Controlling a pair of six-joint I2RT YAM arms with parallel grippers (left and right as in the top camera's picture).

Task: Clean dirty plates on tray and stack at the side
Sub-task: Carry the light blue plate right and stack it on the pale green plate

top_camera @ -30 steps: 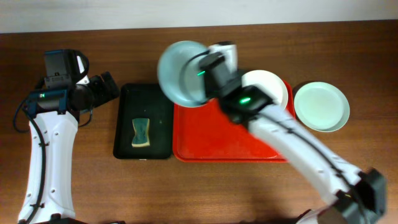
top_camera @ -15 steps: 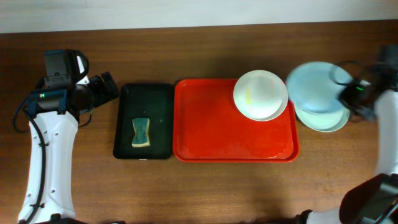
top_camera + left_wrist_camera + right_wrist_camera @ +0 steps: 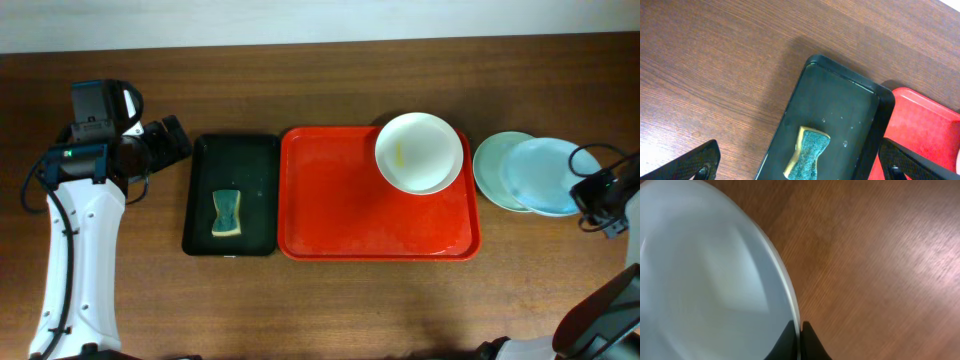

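Overhead: three plates (image 3: 419, 152), two trays (image 3: 330, 215); left pincer (image 3: 180, 140) agape, empty; right pincer (image 3: 799, 332) tight on blue plate (image 3: 545, 175).

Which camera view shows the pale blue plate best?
The overhead view: the blue plate appears whole, lying partly over the green plate. The right wrist view shows only a close, blurred part; the left wrist view shows none of it.

A narrow black tray (image 3: 258, 170) lies flat on the brown wooden table (image 3: 150, 300). 1 sponge (image 3: 228, 213) rests inside it, toward the lower end in the overhead view, teal face up over a yellow layer, pinched at its waist. A few water droplets (image 3: 845, 143) dot the tray floor beside it.
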